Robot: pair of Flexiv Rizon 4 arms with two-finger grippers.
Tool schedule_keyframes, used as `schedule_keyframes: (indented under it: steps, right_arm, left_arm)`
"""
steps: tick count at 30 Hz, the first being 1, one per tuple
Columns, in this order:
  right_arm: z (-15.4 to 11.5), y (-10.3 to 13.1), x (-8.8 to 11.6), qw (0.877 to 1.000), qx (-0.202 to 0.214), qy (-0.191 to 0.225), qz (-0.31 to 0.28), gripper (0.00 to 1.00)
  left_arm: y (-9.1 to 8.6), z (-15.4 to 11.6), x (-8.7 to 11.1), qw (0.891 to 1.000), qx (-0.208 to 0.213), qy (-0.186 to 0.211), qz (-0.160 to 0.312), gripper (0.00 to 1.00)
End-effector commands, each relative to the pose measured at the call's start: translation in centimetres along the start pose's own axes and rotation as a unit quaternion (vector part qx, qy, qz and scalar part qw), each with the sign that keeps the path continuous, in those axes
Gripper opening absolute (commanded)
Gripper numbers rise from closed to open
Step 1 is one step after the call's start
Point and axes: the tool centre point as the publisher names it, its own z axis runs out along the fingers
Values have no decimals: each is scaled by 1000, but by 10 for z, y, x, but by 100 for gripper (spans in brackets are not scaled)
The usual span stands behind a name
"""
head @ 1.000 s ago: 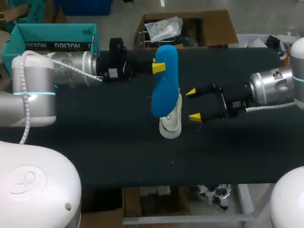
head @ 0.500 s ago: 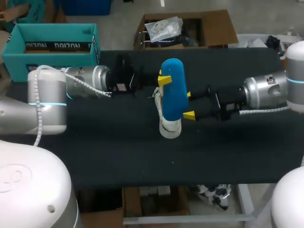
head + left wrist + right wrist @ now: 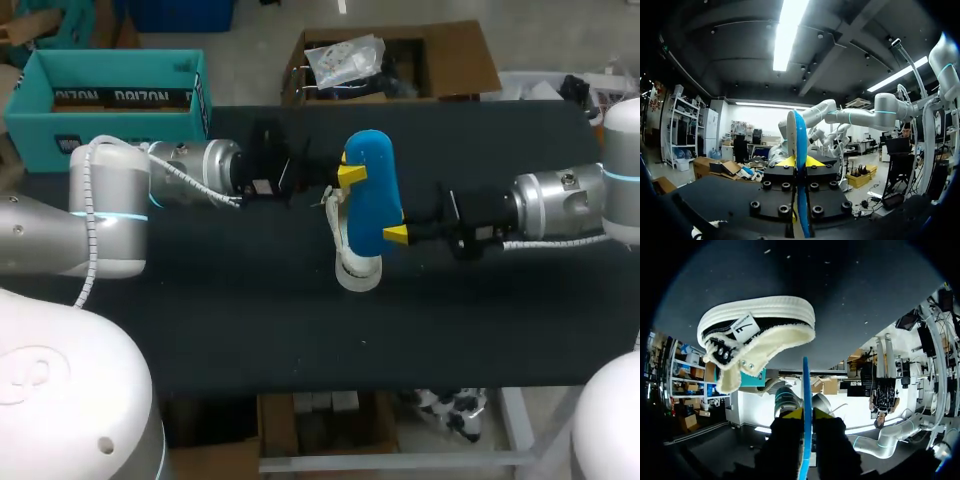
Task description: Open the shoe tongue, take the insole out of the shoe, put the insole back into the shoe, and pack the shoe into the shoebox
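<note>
Right pincer [image 3: 806,414] has closed on insole [image 3: 372,195] near labelled shoe [image 3: 757,330].

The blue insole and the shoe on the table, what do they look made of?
The insole is probably foam: matte bright blue, thin edge-on, no shine. The shoe has a black upper, possibly canvas, a fuzzy cream fleece-like lining, and a ribbed white sole that looks like rubber.

A black-topped table [image 3: 250,330] carries one white-soled shoe [image 3: 358,272], resting near its middle.
</note>
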Motion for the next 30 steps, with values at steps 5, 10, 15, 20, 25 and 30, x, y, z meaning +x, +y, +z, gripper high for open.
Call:
schedule_keyframes:
  steps: [5, 10, 15, 20, 25, 30]
  right_arm:
    - [-6, 2, -4, 1000, 17, -3, -11, 0]
    - [-9, -1, -11, 999, 21, -13, -31, 0]
    - [-14, -6, -27, 998, 12, -32, -59, 0]
    - [-16, -11, -43, 997, 13, -38, -71, 0]
    - [-14, -18, -62, 994, 17, -66, -91, 0]
    - [-12, -22, -80, 986, 22, -120, -110, 0]
  left_arm:
    - [3, -2, 0, 1000, -3, 16, -12, 38]
    - [-2, -13, 0, 997, -27, 71, -12, 100]
    - [-13, -33, 3, 982, -61, 178, -20, 100]
    - [-20, -50, 4, 961, -111, 251, -18, 100]
    - [-23, -61, 4, 954, -143, 264, -7, 100]
    - [-24, -77, 2, 934, -165, 315, -21, 100]
